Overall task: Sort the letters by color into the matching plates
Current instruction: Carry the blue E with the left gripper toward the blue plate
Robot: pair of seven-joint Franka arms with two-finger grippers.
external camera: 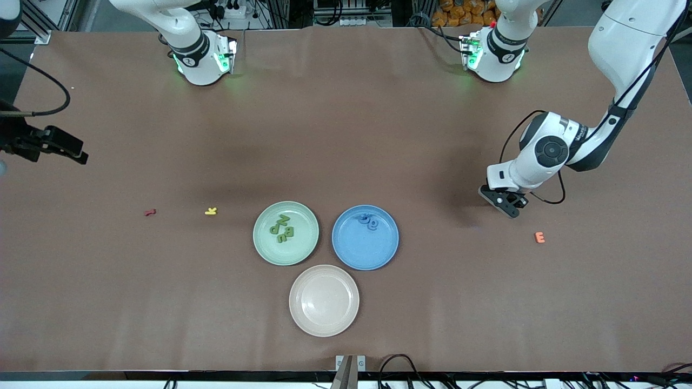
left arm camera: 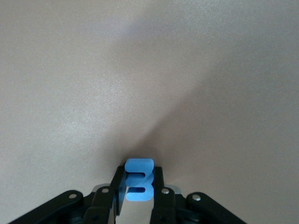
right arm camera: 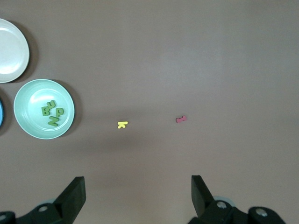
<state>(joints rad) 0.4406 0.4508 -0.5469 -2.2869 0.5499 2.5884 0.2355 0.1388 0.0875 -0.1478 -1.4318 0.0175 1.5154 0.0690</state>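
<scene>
Left pincer [left arm camera: 138,205] clamped on blue letter [left arm camera: 138,185], low over bare worktop [external camera: 346,135] near orange E [external camera: 539,237]. Right pincer [right arm camera: 138,196] moves, jaws apart.

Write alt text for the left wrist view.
The left hand is shut on a small blue letter, pinched between its two fingers just above the bare brown table. Nothing else is in sight.

From the front I can't see what the left gripper [external camera: 508,208] pinches; its fingers hide the piece. The blue letters [external camera: 368,220] in the blue plate [external camera: 365,254] are too small to read, and the red piece [external camera: 150,213] stays unreadable to me
</scene>
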